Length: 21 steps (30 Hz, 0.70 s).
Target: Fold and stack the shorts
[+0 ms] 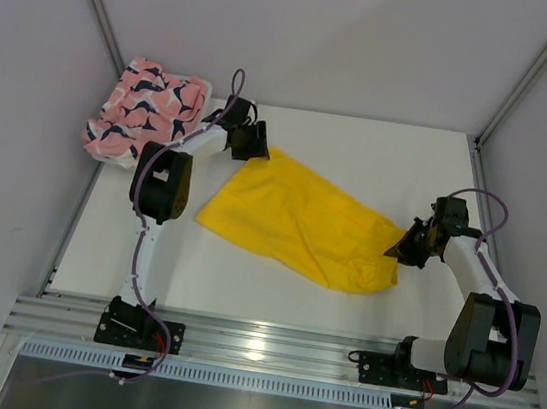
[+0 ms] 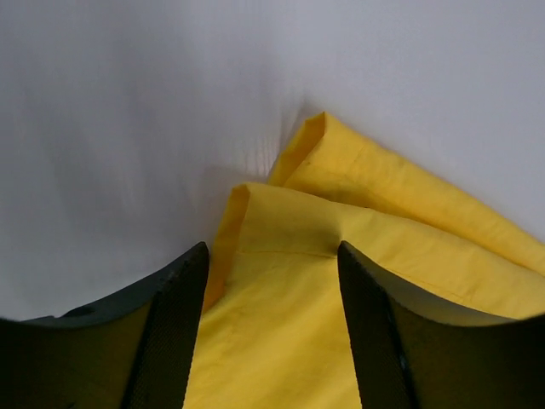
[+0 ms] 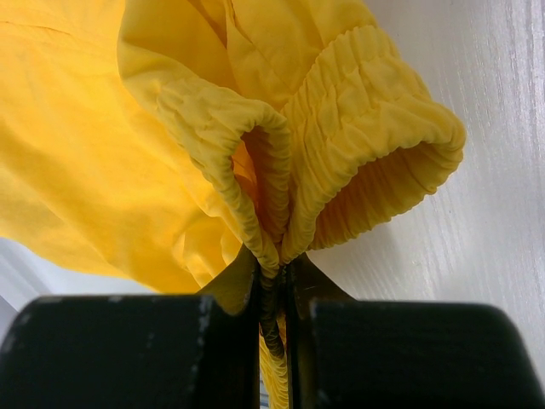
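The yellow shorts point(image 1: 297, 218) lie spread across the middle of the white table. My left gripper point(image 1: 259, 151) is at their far left corner. In the left wrist view it point(image 2: 272, 256) is open, with its jaws wide apart on either side of the yellow hem corner point(image 2: 281, 213). My right gripper point(image 1: 396, 249) is at their right end. In the right wrist view it point(image 3: 274, 264) is shut on the bunched elastic waistband point(image 3: 341, 94). The pink shorts with the navy-and-white print point(image 1: 145, 109) lie crumpled in the far left corner, beside my left arm.
White walls with metal corner posts point(image 1: 96, 2) close in the table point(image 1: 381, 153) on the left, back and right. An aluminium rail point(image 1: 265, 343) carrying both arm bases runs along the near edge.
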### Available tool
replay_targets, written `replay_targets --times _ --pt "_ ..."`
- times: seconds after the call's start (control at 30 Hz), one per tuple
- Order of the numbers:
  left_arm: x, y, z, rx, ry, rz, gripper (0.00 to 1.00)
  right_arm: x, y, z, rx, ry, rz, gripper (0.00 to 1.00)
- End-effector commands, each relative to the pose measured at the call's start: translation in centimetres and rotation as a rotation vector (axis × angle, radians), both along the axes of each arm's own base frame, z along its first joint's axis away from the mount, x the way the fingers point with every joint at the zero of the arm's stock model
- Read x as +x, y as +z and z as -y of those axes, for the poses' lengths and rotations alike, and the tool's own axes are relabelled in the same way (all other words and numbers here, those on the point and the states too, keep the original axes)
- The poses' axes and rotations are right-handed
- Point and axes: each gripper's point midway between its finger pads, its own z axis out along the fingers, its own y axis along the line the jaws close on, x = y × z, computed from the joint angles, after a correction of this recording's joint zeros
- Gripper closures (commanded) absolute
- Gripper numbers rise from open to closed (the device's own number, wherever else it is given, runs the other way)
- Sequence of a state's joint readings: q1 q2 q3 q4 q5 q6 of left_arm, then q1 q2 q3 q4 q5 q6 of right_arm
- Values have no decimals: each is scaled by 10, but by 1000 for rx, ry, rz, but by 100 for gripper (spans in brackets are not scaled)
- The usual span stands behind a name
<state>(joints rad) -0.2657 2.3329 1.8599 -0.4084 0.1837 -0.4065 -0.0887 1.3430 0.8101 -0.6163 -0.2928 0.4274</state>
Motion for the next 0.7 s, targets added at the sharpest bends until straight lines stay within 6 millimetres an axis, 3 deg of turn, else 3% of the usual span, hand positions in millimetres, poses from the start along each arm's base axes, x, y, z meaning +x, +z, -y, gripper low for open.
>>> replay_targets --times 0.0,0.13,0.2,0.3,0.33,0.4,0.5,0.67 --pt "15 22 8 -67 -62 74 37 7 4 -1 1 20 39 100" --pt "14 17 5 -108 -60 65 56 7 3 -2 5 22 36 100" --pt "17 20 3 -124 -51 81 61 7 2 -2 7 22 34 100" --pt "16 22 -2 -144 -35 89 79 7 1 -2 5 19 32 100" --pt "18 24 -3 -152 -34 101 90 7 -1 -2 4 18 30 100" --pt "18 25 -3 -164 -32 104 100 6 -3 -1 3 16 22 100" --pt "22 28 -8 -182 -4 107 100 5 -6 1 -10 -2 12 100" --pt "30 31 -37 -229 103 120 100 2 -14 7 -12 -39 -2 100"
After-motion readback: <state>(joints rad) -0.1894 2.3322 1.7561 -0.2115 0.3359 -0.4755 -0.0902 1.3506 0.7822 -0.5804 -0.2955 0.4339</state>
